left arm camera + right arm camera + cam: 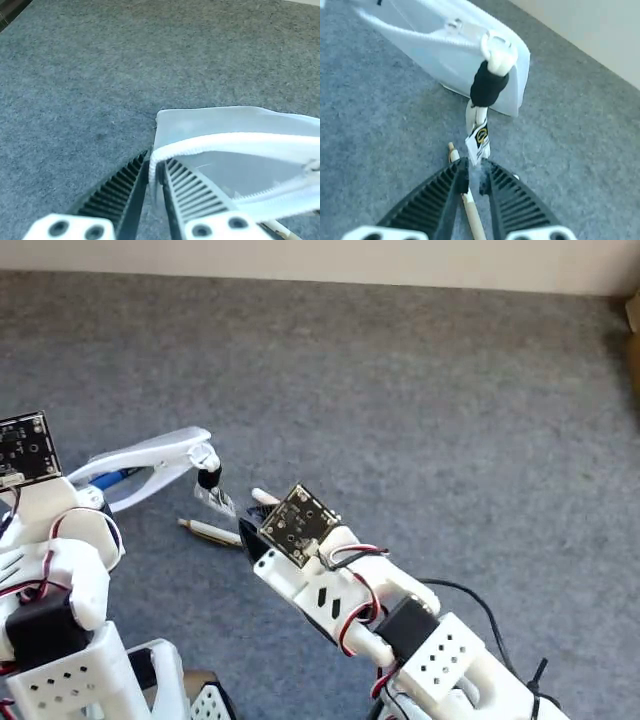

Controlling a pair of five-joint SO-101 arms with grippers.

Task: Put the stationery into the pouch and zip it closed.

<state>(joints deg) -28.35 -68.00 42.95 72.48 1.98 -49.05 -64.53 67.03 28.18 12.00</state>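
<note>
Left gripper (pixel 155 167) pinches rim of translucent white zip pouch (pixel 225 125) as anchor; right gripper (pixel 474 175) nips white pull tag (pixel 479 137), slim beige pen (pixel 453 152) beneath, unpacked.

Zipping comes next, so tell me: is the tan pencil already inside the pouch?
No, the pencil lies on the carpet outside the pouch.

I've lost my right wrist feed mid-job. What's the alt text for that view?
The right tool is shut on the white pull tab hanging from the zipper of a translucent white pouch, just below a black wrap on the tab. A tan pen lies on the grey carpet under the tool.
</note>
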